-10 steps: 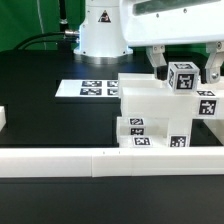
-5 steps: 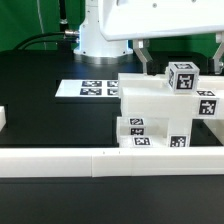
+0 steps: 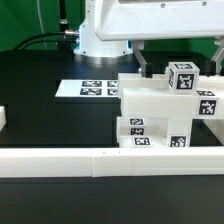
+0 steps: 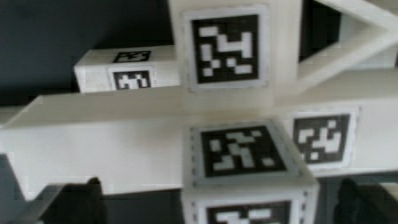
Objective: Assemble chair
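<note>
- My gripper [image 3: 181, 70] hung open above the chair [image 3: 150, 110], jaws spread wide and holding nothing.
- One finger [image 3: 144, 66] stood on the exterior view's left of the post [image 3: 183, 77] and the other on its right. Both were apart from it, with dark gaps between.
- The post rose upright from the top of the chair and carried square tags on its faces.
- The chair sat on the black table [image 3: 40, 105] toward the exterior view's right, just behind the low white wall [image 3: 60, 160].
- Its front showed stacked white blocks, with tags along the lower row and one on the side piece at the far right.
- The marker board [image 3: 98, 88] lay flat on the table, behind the chair and to the exterior view's left of it.
- My base [image 3: 100, 35] stood at the back, beyond the marker board.
- From the wrist, the chair [image 4: 125, 115] filled the picture: a white slab across the middle, with tagged pieces above and below it. My fingers showed there at the bottom left and bottom right.
</note>
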`<state>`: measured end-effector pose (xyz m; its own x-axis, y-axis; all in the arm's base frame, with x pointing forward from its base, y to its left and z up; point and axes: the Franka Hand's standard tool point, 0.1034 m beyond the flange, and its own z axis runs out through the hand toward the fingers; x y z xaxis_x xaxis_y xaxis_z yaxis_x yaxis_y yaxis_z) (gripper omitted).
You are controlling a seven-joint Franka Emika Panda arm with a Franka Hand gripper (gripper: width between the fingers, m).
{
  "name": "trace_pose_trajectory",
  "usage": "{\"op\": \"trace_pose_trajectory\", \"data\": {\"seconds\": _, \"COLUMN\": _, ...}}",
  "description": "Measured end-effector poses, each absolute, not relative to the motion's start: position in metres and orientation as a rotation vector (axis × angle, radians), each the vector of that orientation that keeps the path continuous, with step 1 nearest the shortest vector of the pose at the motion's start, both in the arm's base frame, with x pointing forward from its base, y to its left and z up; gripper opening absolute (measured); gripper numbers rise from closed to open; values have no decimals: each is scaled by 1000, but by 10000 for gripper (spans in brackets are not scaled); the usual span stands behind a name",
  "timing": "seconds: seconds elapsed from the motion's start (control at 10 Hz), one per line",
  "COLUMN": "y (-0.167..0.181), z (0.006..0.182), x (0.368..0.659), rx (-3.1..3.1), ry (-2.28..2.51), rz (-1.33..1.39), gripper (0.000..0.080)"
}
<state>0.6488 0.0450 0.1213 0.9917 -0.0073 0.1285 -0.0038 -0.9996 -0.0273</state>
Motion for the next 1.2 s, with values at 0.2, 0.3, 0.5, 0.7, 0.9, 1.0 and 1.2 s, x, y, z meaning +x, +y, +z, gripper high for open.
{"op": "trace_pose_trajectory", "data": {"seconds": 0.2, "y": 44, "z": 121, "x": 650, "rx": -3116, "ry": -129, "rz": -206, "gripper": 649}}
{"op": "trace_pose_trajectory", "data": {"seconds": 0.3, "y": 43, "z": 121, "x": 650, "rx": -3116, "ry": -106, "rz": -206, "gripper": 649}}
{"op": "trace_pose_trajectory", "data": {"seconds": 0.5, "y": 43, "z": 121, "x": 650, "rx": -3116, "ry": -105, "rz": -205, "gripper": 558}}
{"op": "trace_pose_trajectory", "data": {"seconds": 0.7, "y": 43, "z": 121, "x": 650, "rx": -3115, "ry": -55, "rz": -205, "gripper": 282}}
{"op": "trace_pose_trajectory", "data": {"seconds": 0.9, "y": 43, "z": 121, "x": 650, "rx": -3114, "ry": -34, "rz": -205, "gripper": 282}}
{"op": "trace_pose_trajectory", "data": {"seconds": 1.0, "y": 43, "z": 121, "x": 650, "rx": -3104, "ry": 132, "rz": -203, "gripper": 282}}
{"op": "trace_pose_trajectory", "data": {"seconds": 1.2, "y": 44, "z": 121, "x": 649, "rx": -3070, "ry": 395, "rz": -211, "gripper": 282}}
